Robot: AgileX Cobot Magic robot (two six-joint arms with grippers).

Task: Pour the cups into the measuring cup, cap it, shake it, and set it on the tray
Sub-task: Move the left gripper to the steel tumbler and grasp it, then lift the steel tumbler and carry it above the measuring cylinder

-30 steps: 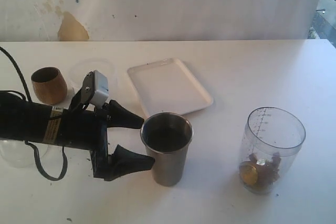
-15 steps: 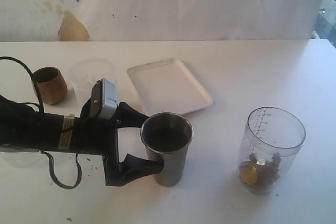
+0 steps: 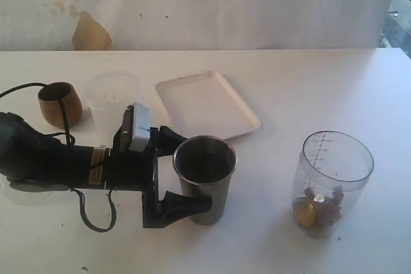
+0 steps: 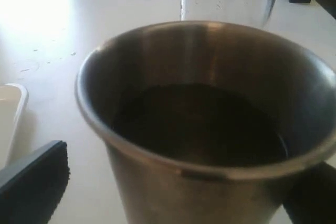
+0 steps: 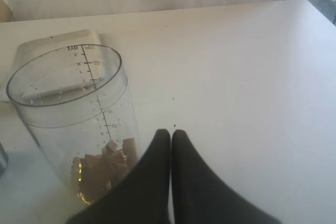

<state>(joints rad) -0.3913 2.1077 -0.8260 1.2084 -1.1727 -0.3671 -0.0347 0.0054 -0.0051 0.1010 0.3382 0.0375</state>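
The steel tumbler (image 3: 204, 181) is standing upright on the white table (image 3: 308, 88), just below the centre of the exterior view. Its inside is looking dark in the left wrist view, and what it holds cannot be told. The left gripper (image 3: 196, 172) is reaching in from the left edge and straddling the tumbler with its jaws wide, one black finger (image 3: 170, 140) by the rim's far side and the other low on the near side. In the left wrist view a gap is showing between one pad (image 4: 39, 179) and the steel wall.

The tray (image 3: 209, 104) is lying just above the tumbler, near it but apart. The wooden cup (image 3: 60, 104) is sitting at mid left, with a frosted tub (image 3: 113, 94) beside it.

The measuring cup (image 3: 334, 181) is standing uncapped at lower right, well apart from the tumbler, with brownish pieces and a gold round thing at its bottom. The right gripper (image 5: 171, 132) is hovering near it with its jaws pressed together, gripping nothing.
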